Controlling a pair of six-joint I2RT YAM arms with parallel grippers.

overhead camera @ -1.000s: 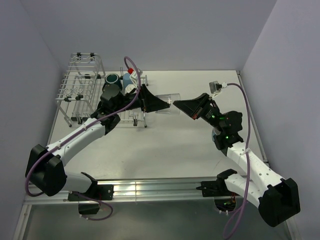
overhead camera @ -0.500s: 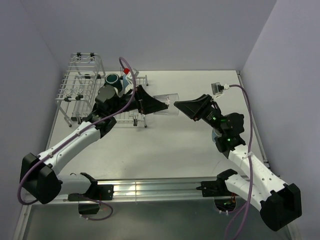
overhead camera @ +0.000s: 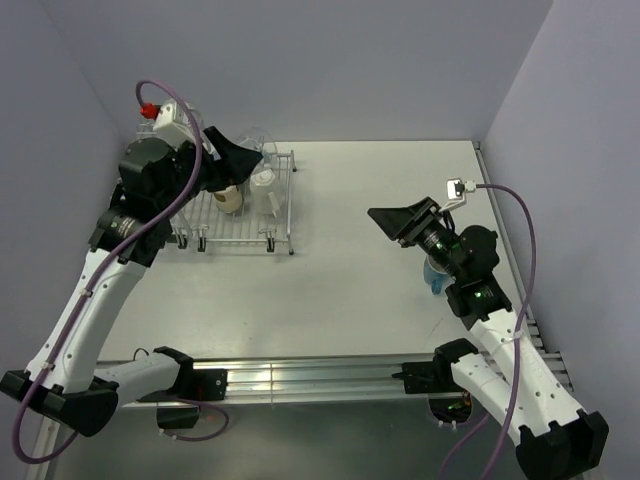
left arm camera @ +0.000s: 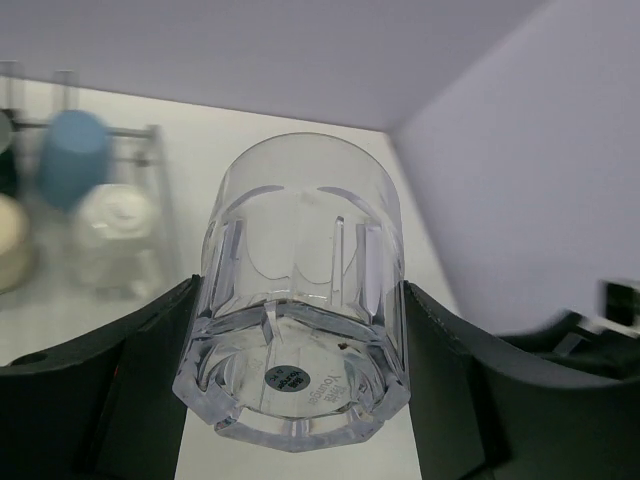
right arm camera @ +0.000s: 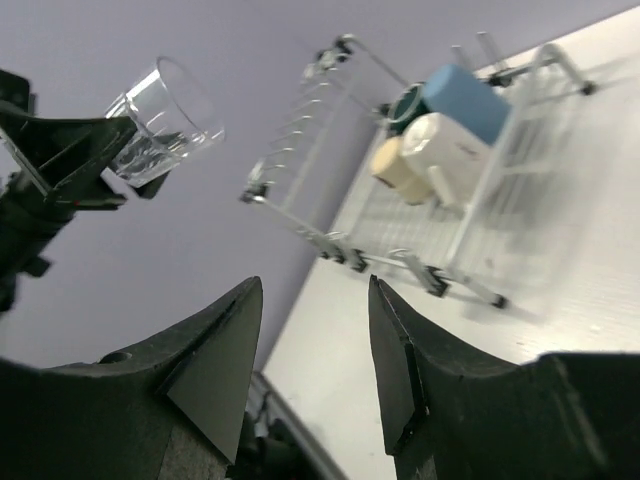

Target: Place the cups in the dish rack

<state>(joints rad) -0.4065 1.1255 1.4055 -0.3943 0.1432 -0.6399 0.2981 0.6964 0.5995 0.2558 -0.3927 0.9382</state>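
Gripping the clear glass by its sides in the left gripper, jaws wide around it, high above the dish rack, probably to clear the blue tumbler already inside. Holding the right gripper part-open, empty, well right of the rack, out of the way.

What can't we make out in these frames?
- Top view: the dish rack's left end is behind the left arm.
- Top view: a blue item is mostly under the right arm; type unclear.
- Left wrist view: racked cups are blurred behind the clear glass; the cream cup is cut by the left edge.
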